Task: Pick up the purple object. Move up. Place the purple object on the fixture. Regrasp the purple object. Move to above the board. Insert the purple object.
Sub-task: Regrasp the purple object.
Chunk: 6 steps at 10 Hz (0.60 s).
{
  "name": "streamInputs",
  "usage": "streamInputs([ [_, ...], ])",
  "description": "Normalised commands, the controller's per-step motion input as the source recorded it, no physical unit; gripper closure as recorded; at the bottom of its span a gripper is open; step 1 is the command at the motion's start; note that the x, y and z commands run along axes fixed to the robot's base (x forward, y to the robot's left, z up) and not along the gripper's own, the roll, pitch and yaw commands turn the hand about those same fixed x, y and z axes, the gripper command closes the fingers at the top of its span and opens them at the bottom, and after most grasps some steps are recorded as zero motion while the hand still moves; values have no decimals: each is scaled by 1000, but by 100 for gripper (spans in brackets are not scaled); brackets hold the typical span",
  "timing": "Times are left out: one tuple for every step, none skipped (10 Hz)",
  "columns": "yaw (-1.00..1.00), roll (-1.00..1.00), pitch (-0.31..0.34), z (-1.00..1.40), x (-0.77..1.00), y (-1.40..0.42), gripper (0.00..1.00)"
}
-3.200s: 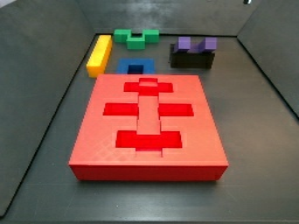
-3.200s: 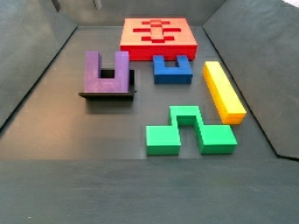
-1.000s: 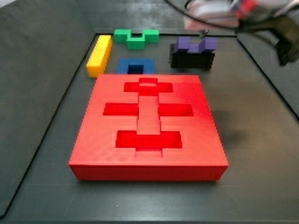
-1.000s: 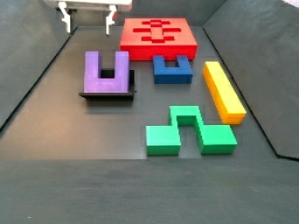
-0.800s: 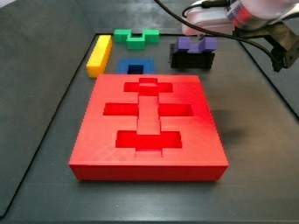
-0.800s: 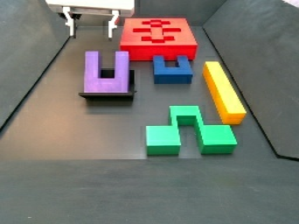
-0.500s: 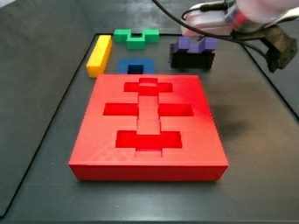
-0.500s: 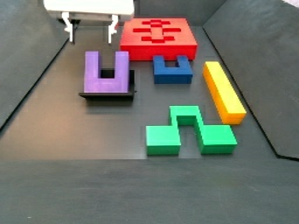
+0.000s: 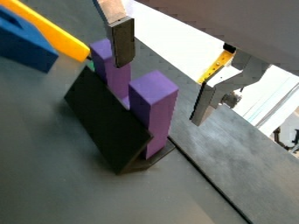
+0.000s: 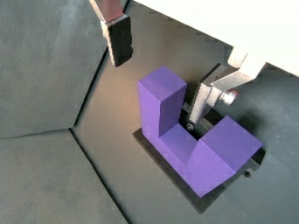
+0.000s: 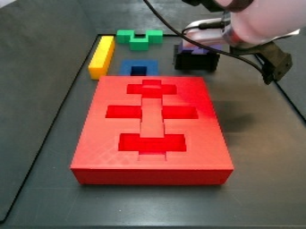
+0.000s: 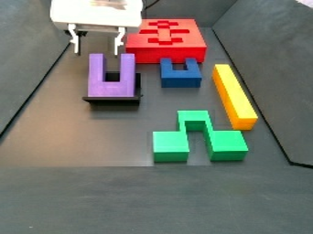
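Now the tool (image 12: 97, 41), fingers spread, hangs over the purple object (image 12: 112, 77) on the fixture (image 12: 113, 100); probably best to centre on one prong before closing

In a side view, the large flat red board with darker cross-shaped cutouts (image 11: 149, 125) lies on the dark desk (image 11: 36, 152). Beyond its far edge sit a small blue block (image 11: 139, 69), a long yellow bar (image 11: 102, 55) and a green notched block (image 11: 143, 38). Past the board's far right corner stands the small black fixture (image 11: 198, 62), and the white robot arm (image 11: 257, 20) hangs over it, blurred, with the tool (image 11: 203, 38) right above the fixture, its fingers too smeared to tell how they stand.
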Motion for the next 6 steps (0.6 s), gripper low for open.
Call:
streamInputs([
  [71,140,0,-114,214,37,0],
  [0,0,0,-3,206,106,0],
  [11,66,0,-111,286,89,0],
  [49,140,0,-194,400,137,0],
  [57,126,0,-231,380,189,0],
  [54,223,0,-254,249,106,0],
])
